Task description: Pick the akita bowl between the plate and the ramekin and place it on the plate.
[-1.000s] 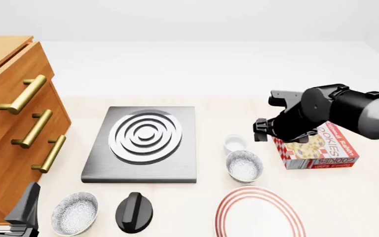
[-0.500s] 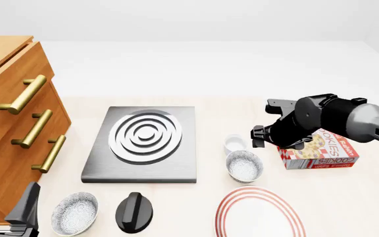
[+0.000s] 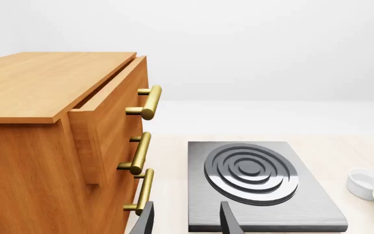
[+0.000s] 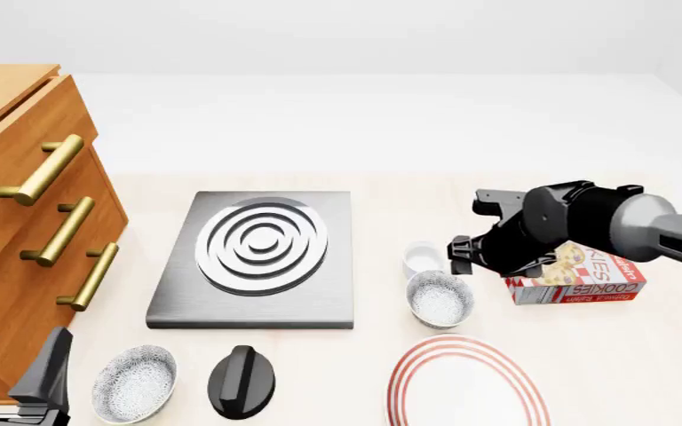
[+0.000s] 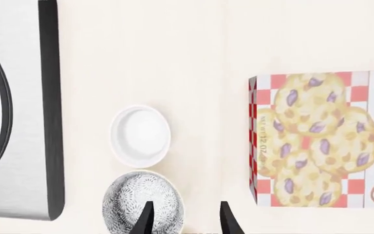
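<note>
Dropped lower and slid left since a second ago, right gripper [image 5: 181, 219] now hanging over the akita bowl [image 4: 440, 297], jaws apart and bare, one finger over the bowl's rim in the right wrist view. Left gripper [image 3: 185, 222] parked by the table's near left corner beside the wooden drawer cabinet [image 4: 15, 222], jaws likewise spread, nothing between them. Target bowl sitting right of the table's centre, squeezed between the ramekin [image 4: 424, 258] just behind it and the plate [image 4: 465, 388] at the near edge (almost touching the ramekin, a small gap to the plate). Looks rigid, glazed, probably slick and chippable, light enough for one arm; best pinched across the rim wall on the side away from the ramekin, one finger inside, one outside. Count: two speckled bowls, the second bowl [image 4: 135, 382] far off toward the near left corner; one ramekin, one plate, one stove burner plate [image 4: 258, 257], one black knob [image 4: 242, 382], one cookie box [image 4: 578, 271].
</note>
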